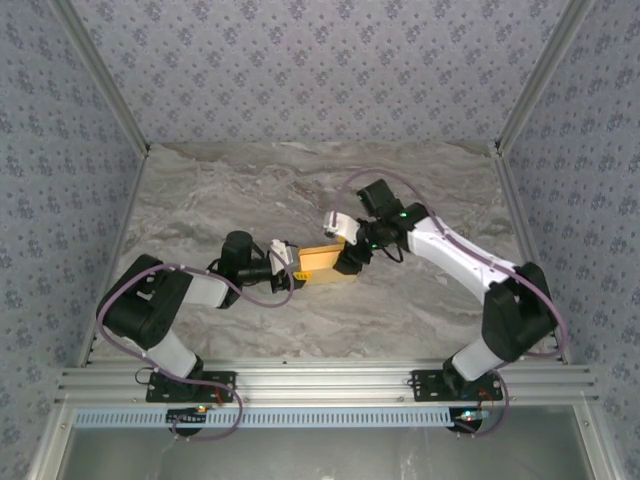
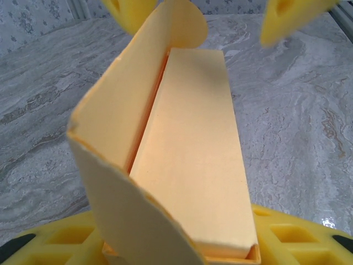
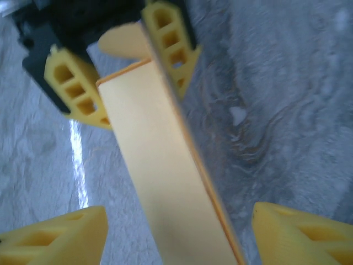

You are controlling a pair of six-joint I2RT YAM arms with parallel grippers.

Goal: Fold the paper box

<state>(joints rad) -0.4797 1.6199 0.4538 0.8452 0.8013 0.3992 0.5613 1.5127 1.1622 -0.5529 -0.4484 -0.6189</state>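
The paper box (image 1: 324, 262) is a yellow-orange, long shallow box held above the middle of the marble table between the two arms. My left gripper (image 1: 289, 263) is shut on its left end. In the left wrist view the box (image 2: 190, 143) runs away from the camera, with one long side flap (image 2: 118, 110) standing up on the left and a rounded tab at its far end. My right gripper (image 1: 346, 256) straddles the box's right end. In the right wrist view its yellow fingers (image 3: 55, 237) stand apart from the box (image 3: 160, 176), with table showing on both sides.
The grey marble table (image 1: 300, 190) is bounded by patterned walls at the back and sides. An aluminium rail (image 1: 330, 385) carrying both arm bases runs along the near edge. Cables loop off both arms.
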